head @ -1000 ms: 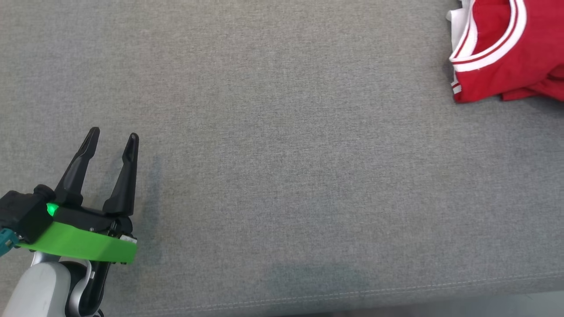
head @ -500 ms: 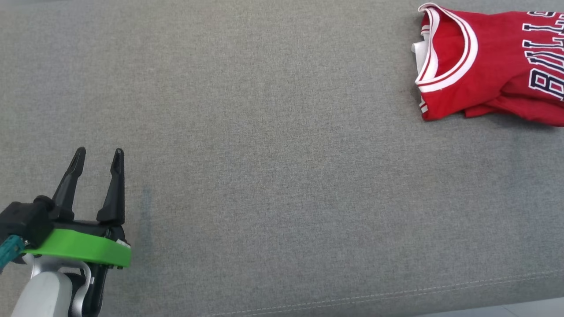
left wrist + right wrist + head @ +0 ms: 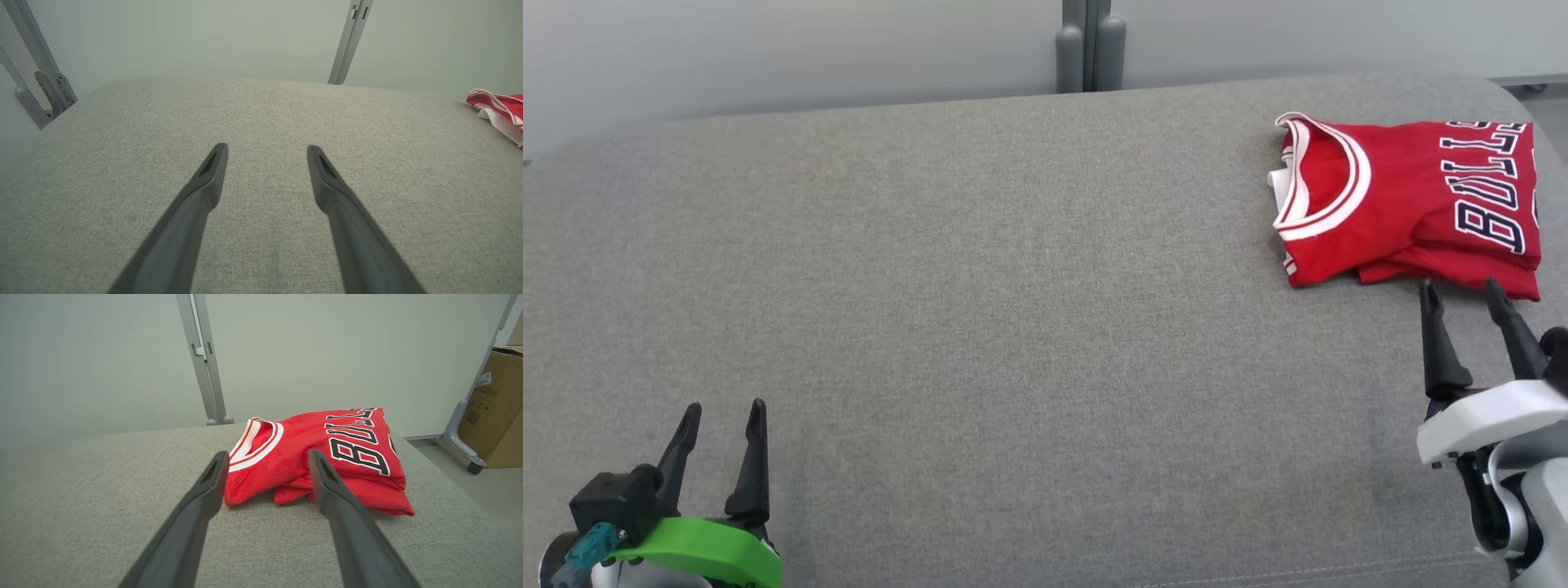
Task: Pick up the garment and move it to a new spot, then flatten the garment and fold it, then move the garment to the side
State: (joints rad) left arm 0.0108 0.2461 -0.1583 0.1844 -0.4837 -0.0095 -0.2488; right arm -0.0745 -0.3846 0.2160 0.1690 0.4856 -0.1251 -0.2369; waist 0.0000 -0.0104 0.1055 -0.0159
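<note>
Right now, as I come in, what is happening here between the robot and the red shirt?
Nothing is being held at this moment. A red Bulls jersey lies folded at the far right of the grey upholstered surface, so the fold looks done. The right gripper is open, its fingertips pointing at the jersey's near edge and close to it, with no cloth between them. The left gripper is open too, at the near left over bare fabric, far from the jersey.
</note>
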